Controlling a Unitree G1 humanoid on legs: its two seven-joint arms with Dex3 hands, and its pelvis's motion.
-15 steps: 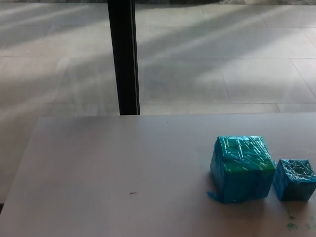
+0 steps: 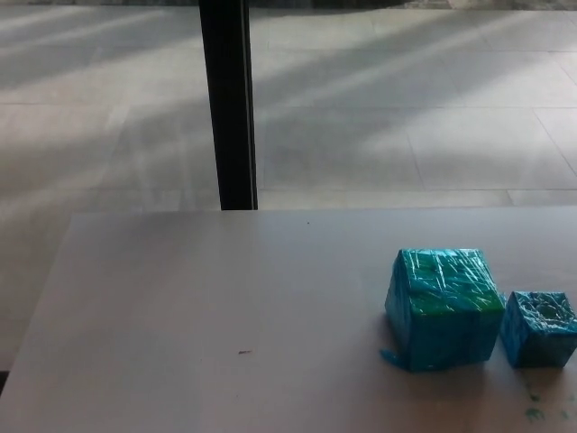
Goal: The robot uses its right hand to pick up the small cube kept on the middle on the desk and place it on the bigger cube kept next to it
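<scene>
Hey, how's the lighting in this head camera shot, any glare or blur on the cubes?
Head view: dim and slightly soft overall; pale light bands streak the tiled floor; the big blue tape-wrapped cube shows sheen on its top; the small blue tape-wrapped cube is blurrier; both cast faint shadows on the grey desk.

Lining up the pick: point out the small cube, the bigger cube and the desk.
small cube (image 2: 540, 328): head view, front face.
bigger cube (image 2: 444, 307): head view, top front edge.
desk (image 2: 198, 307): head view, bare surface left of the cubes.

Small cube (image 2: 539, 328) sits just beside bigger cube (image 2: 444, 308) on desk (image 2: 225, 298).
</scene>
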